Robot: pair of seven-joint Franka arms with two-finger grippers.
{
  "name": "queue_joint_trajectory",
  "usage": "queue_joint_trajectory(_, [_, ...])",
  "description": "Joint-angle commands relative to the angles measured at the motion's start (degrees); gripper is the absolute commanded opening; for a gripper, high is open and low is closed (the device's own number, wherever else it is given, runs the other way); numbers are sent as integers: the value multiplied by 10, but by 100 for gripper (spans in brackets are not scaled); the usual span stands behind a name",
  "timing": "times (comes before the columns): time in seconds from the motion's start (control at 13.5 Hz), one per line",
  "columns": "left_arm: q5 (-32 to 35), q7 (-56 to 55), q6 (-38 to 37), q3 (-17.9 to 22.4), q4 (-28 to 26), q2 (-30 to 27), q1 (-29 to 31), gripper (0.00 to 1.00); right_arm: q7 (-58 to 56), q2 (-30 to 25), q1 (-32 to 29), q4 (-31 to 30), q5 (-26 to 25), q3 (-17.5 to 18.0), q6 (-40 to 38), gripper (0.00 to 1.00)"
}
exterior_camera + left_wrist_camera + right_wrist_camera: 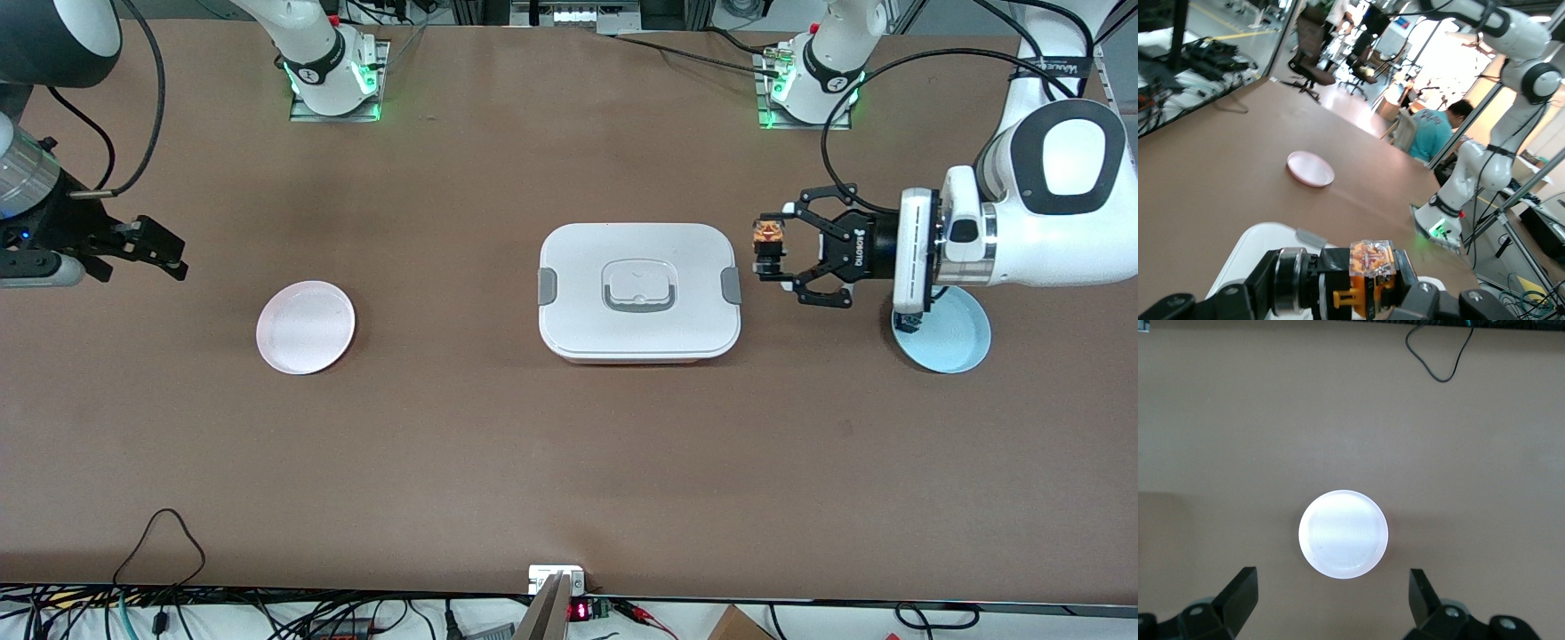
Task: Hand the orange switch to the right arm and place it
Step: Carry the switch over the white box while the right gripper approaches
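Step in hand: handover, not yet met. Orange switch (766, 236) pinched in left gripper (770, 252), aloft beside white lidded box (638, 291). Right gripper (160, 250) spread, empty, over counter (569, 462) near pink plate (305, 326). Next, likely: bringing both grippers together for the transfer.

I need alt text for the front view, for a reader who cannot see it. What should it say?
The left gripper holds the orange switch in the air, between a closed white box and a blue plate. The right gripper waits open at the right arm's end of the brown table, near a pink plate.
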Motion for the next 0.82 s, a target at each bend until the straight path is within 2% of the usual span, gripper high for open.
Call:
queue_joint_trajectory(0.0, [-47, 33, -10, 8, -10, -5, -24, 0, -49, 2, -7, 15, 8, -4, -62, 100])
queue_joint_trajectory(0.15, [-69, 51, -10, 8, -10, 0, -46, 0, -122, -6, -4, 17, 19, -4, -84, 100])
queue_joint_trajectory(0.3, [-86, 86, -10, 8, -10, 2, -60, 0, -130, -7, -15, 17, 156, -12, -140, 100])
queue_joint_trajectory(0.52, [-121, 153, -11, 8, -11, 12, -62, 0, -187, 0, -42, -5, 299, -15, -189, 100])
queue_joint_trajectory(0.74, [-168, 203, -9, 8, -27, 21, -79, 0, -248, 0, -60, -74, 445, -16, -198, 100])
